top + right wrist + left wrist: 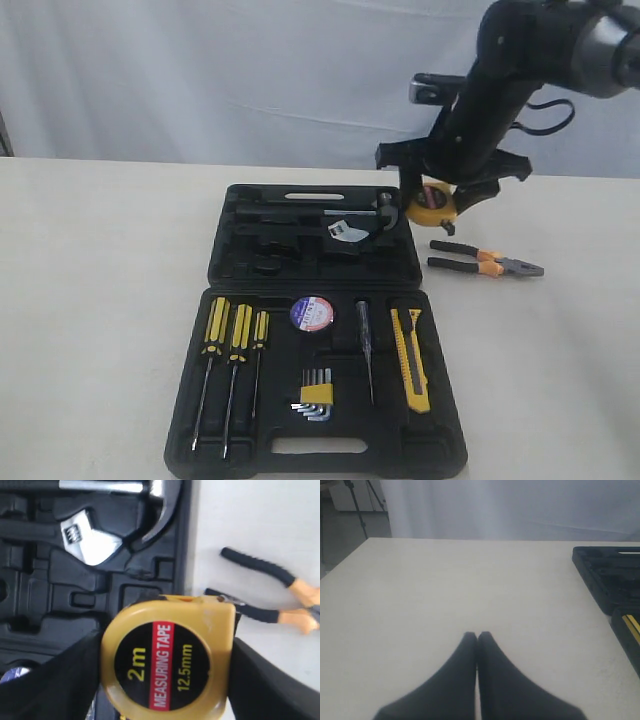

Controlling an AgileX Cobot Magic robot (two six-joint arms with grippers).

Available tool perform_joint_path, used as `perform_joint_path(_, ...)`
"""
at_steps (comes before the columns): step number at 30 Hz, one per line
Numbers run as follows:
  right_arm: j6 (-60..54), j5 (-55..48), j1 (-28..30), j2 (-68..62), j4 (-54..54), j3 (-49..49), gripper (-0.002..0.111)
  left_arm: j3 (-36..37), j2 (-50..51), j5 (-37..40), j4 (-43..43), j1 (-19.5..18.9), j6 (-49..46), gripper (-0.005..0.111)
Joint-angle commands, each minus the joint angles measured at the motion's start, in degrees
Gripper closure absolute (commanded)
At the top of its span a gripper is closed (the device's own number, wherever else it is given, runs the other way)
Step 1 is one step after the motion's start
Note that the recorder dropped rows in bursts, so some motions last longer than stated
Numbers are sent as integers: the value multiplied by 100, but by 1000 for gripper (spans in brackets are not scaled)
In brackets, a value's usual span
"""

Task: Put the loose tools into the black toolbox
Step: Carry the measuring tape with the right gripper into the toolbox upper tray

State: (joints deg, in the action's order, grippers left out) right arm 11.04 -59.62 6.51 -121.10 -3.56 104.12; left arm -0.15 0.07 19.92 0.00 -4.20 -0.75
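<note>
The right gripper (165,690) pinches the yellow tape measure (167,645) from both sides. Its black fingers (60,680) run off the edge of the wrist view, but their tips show. The bottom of the tape measure is cut off there too. That view shows the words "2m" and "12.5mm" on its face. From the exterior view these are too small to read.

The tape measure hangs by the right edge of the back half of the black toolbox (190,400). It is near the hammer (160,505) and the wrench (87,540) lying in that half.

The pliers (485,262) lie on the table (80,260), just right of the box. The right wrist view cuts off their jaws.

Only the exterior view shows the whole front half of the box. The utility knife (411,358) and the tape roll (312,313) sit in there, with three screwdrivers (235,345) and hex keys (315,392).

The left gripper (477,637) is pressed together with nothing in it, over bare table. It shows only in its own wrist view, where just a corner of the box peeks in.
</note>
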Motion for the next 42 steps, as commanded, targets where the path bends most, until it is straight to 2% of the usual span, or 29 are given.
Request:
perform_joint_path(1, -84, 143, -405, -254, -27, 43, 82, 15, -7, -31, 0, 27, 33, 107)
perform_joint_path(7, 23, 351, -724, -634, 0, 43, 82, 15, -7, -31, 0, 27, 33, 107)
perform_joint_path(15, 325, 564, -736, -771, 158, 46, 82, 15, -7, -31, 0, 27, 33, 107)
perform_joint_path(27, 587, 840, -736, -791, 966, 115, 82, 15, -7, -31, 0, 27, 33, 107)
perform_joint_path(42, 937, 1023, -739, -1247, 492, 115, 82, 15, -7, -31, 0, 27, 33, 107)
